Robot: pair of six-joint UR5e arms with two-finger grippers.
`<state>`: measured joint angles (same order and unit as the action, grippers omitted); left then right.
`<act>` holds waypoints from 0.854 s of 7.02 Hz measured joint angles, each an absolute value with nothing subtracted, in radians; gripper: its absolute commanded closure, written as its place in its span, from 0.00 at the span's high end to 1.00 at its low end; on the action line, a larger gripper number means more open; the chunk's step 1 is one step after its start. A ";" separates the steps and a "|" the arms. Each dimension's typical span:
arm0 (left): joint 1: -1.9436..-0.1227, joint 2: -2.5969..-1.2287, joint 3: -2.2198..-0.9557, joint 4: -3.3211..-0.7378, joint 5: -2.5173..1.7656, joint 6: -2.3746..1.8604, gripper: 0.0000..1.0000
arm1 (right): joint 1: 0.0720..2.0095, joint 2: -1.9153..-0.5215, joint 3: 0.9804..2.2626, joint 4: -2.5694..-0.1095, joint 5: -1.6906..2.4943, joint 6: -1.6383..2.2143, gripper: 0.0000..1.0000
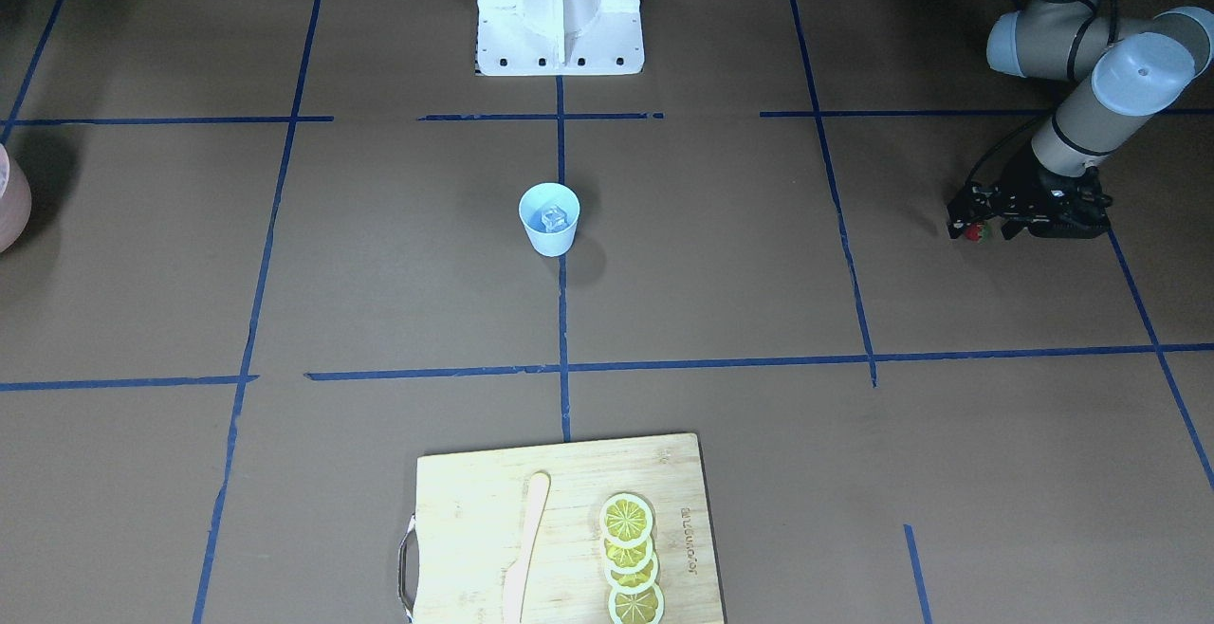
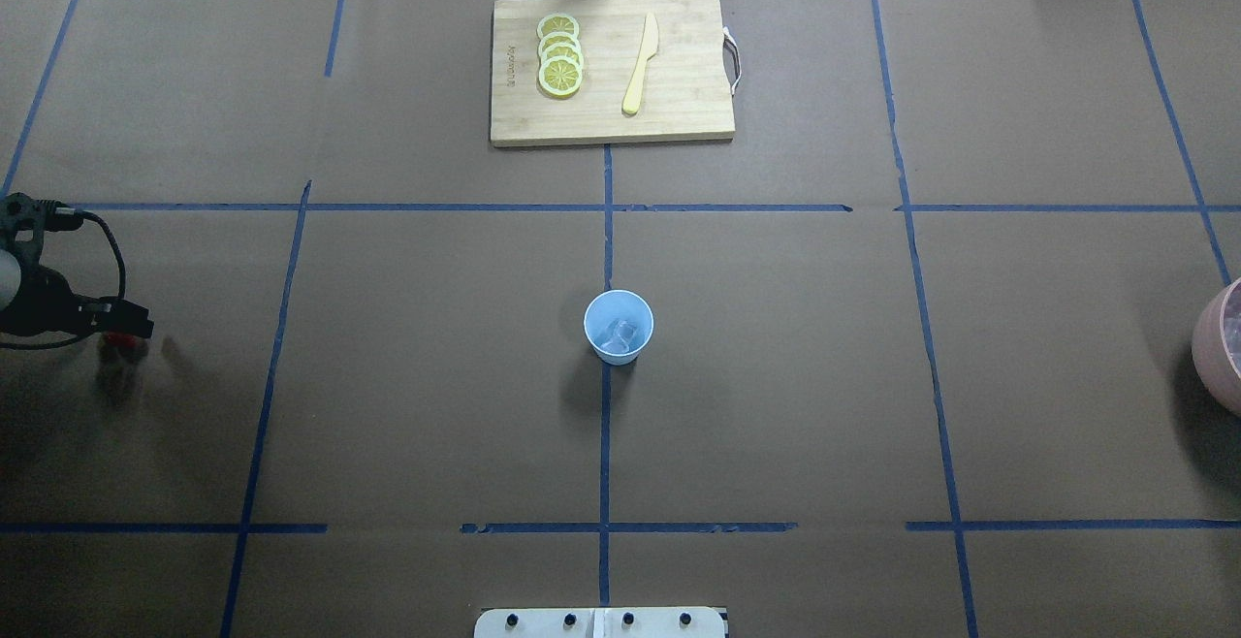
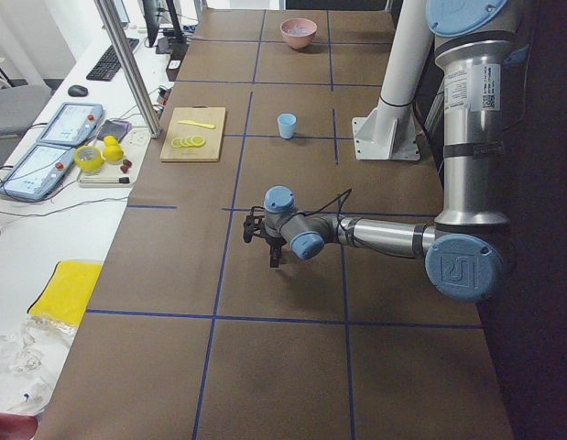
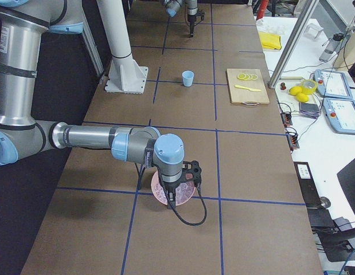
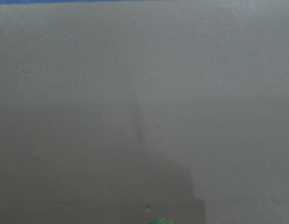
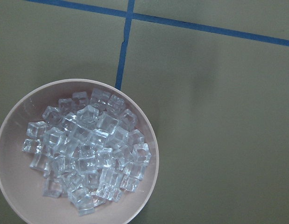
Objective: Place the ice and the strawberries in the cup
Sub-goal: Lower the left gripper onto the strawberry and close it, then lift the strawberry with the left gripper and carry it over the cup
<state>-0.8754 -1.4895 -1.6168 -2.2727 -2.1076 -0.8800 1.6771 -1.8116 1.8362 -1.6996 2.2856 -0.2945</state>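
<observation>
So, the strawberry [image 1: 972, 232] was way out at the right edge of the front-facing view, about level with the cup. It sat right at the tips of the left gripper [image 1: 960, 225], low over the brown table. The jaws weren't pinching it yet, just standing open around it. The left wrist view only caught a sliver of green leaf at its bottom edge. The cup [image 1: 550, 239] stood upright in the middle of the frame, well apart from the berry, with a few cubes of ice [image 1: 554, 218] inside.

Handling-wise, we figured the berry was tiny, light and smooth-skinned, the kind that squirts out of a sloppy pinch. We'd have taken it across the fat red middle with a gentle squeeze, not by the leafy cap. The cup looked like light plastic on a narrow base, so easy to tip. Better to release above its mouth and never touch the rim.

The right gripper [image 4: 176, 192] hung over the pink bowl [image 6: 152, 140], which filled the lower left of the right wrist view with more cubes. It was wide open, though no fingers showed in that view. Those cubes looked hard and slick, so two flat opposite faces seemed the best hold.
</observation>
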 measured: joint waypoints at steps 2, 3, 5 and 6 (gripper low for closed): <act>-0.875 -1.488 -1.618 -2.270 -2.112 -0.880 0.06 | 1.680 -1.812 1.836 -1.700 2.286 -0.296 0.99; -0.874 -1.488 -1.621 -2.269 -2.120 -0.879 0.02 | 1.681 -1.812 1.836 -1.700 2.286 -0.296 0.99; -0.875 -1.482 -1.644 -2.266 -2.136 -0.878 0.00 | 1.682 -1.813 1.836 -1.700 2.286 -0.296 0.99; -0.881 -1.481 -1.672 -2.258 -2.168 -0.876 0.00 | 1.682 -1.813 1.836 -1.700 2.286 -0.295 0.99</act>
